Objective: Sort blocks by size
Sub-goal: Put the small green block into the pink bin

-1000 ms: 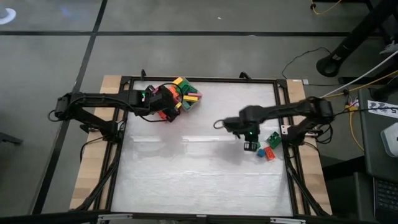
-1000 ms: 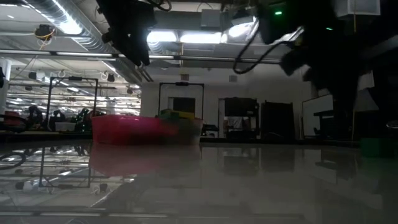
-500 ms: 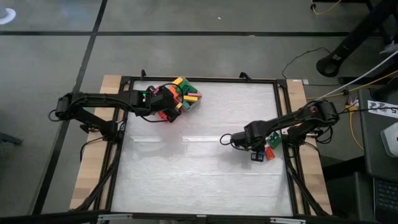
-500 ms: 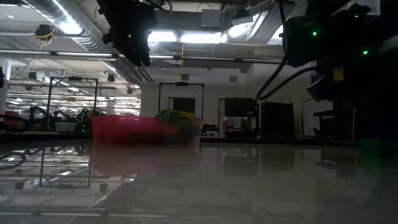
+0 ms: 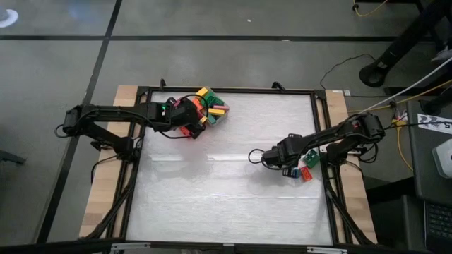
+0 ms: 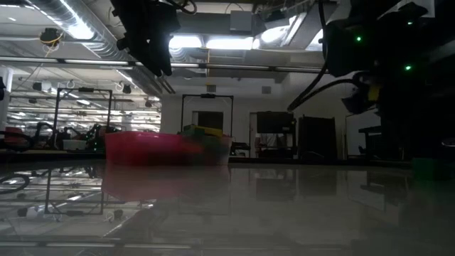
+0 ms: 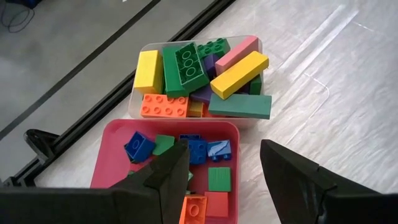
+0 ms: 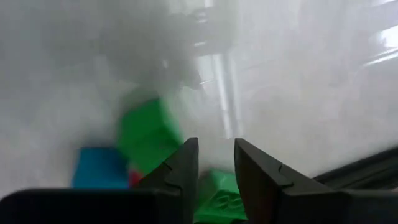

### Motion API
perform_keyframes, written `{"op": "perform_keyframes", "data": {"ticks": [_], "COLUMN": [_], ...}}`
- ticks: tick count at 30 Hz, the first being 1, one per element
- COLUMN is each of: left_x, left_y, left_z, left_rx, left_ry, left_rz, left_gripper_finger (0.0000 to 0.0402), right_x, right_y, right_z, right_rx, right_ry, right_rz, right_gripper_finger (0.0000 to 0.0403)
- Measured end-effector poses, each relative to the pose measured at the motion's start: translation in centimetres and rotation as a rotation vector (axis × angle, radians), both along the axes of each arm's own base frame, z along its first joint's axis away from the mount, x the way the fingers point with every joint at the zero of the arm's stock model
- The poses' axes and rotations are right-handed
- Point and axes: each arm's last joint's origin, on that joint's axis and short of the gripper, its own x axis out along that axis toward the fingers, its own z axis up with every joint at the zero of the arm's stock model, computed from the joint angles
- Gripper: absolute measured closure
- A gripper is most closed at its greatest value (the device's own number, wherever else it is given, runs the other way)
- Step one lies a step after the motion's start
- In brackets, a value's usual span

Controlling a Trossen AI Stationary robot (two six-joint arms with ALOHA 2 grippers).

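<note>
White table covering (image 5: 226,190) fills the frame; we see our left gripper (image 7: 224,168), jaws apart and empty, above the pink tray (image 7: 112,162) and clear tray (image 7: 264,46) full of blocks (image 7: 239,65); our right gripper (image 8: 214,165), jaws narrowly parted, nothing gripped, hangs over loose blocks (image 8: 146,134) at the table's right edge.

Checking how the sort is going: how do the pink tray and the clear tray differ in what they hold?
The pink tray holds short, squarish blocks, mostly blue, green and orange, lying loosely in one layer. The clear tray holds long bars, such as a yellow one and a green one, piled across one another. Both trays sit side by side, touching, below the left tool.
</note>
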Motion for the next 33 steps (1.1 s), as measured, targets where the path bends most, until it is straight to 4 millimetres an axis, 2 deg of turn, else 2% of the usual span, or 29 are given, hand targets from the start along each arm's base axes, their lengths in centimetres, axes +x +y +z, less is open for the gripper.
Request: {"op": "perform_keyframes", "data": {"ticks": [3,9,17,33], "left_x": [0.0,0.0,0.0,0.0], "left_y": [0.0,0.0,0.0,0.0], "left_z": [0.0,0.0,0.0,0.0], "left_rx": [0.000,0.002,0.002,0.000], "left_ry": [0.000,0.005,0.005,0.000], "left_rz": [0.000,-0.005,-0.005,0.000], "left_gripper_finger": [0.0218,0.0218,0.0218,0.0218], "right_x": [-0.1,-0.2,-0.3,0.9], "right_y": [0.0,0.4,0.4,0.8], "right_z": [0.0,0.0,0.0,-0.2], "right_rx": [-0.011,0.147,0.163,0.278], "right_ry": [0.008,0.043,0.054,-0.054], "right_rz": [0.004,0.003,0.068,0.204], "right_gripper_finger": [0.0297,0.0297,0.0297,0.0297]}}
